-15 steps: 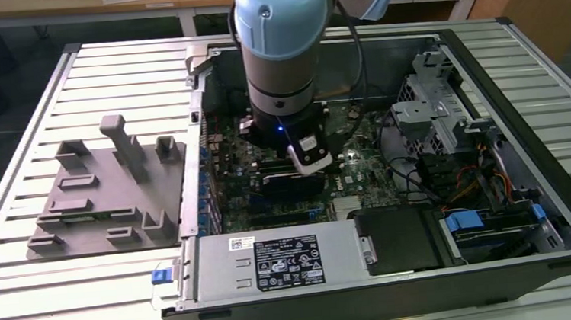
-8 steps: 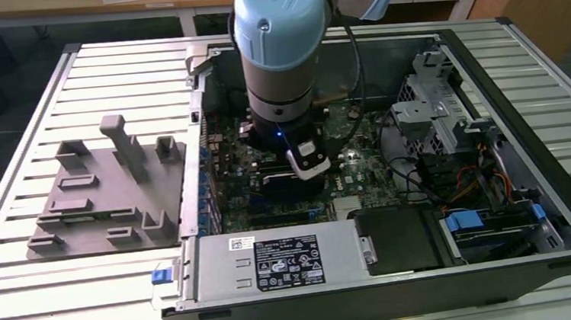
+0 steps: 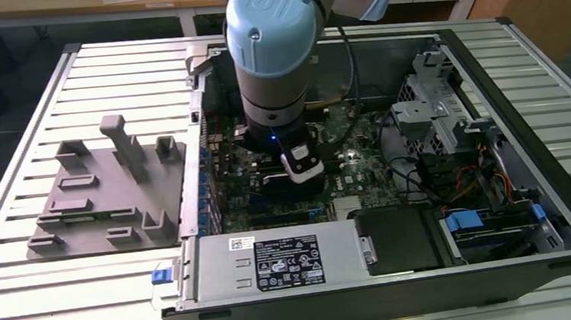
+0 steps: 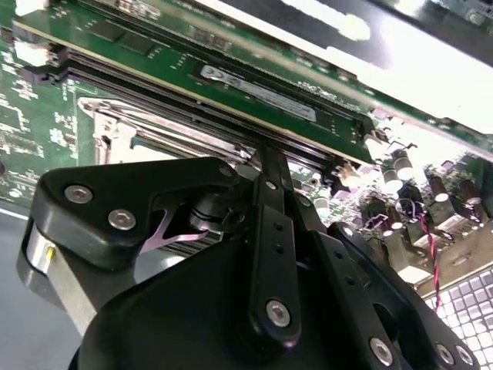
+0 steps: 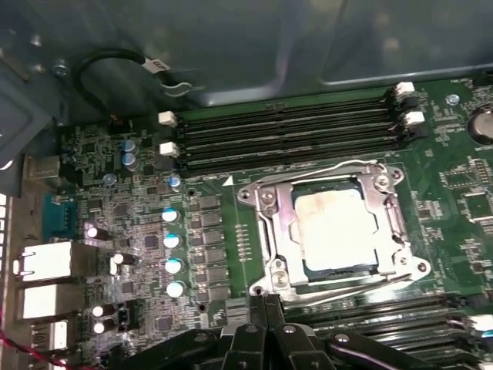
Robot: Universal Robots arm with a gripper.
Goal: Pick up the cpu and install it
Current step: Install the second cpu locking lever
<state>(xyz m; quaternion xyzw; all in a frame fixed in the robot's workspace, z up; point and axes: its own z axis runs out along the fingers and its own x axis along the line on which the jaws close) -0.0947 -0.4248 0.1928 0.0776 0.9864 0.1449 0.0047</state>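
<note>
The cpu (image 5: 337, 224) already lies in the motherboard's metal-framed socket (image 5: 266, 231), beside the memory slots (image 5: 285, 131); the tool (image 5: 262, 308) hovers just off the socket's edge, fingers pressed together, holding nothing; seating looks done; securing the frame would need careful alignment.

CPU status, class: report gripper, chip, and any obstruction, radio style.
Gripper low over motherboard, beside socket frame. CPU seated inside the socket, silver top showing. Nothing lying across the chip.

Little print is legible; the power supply's black label (image 3: 287, 262) stays unreadable.
</note>
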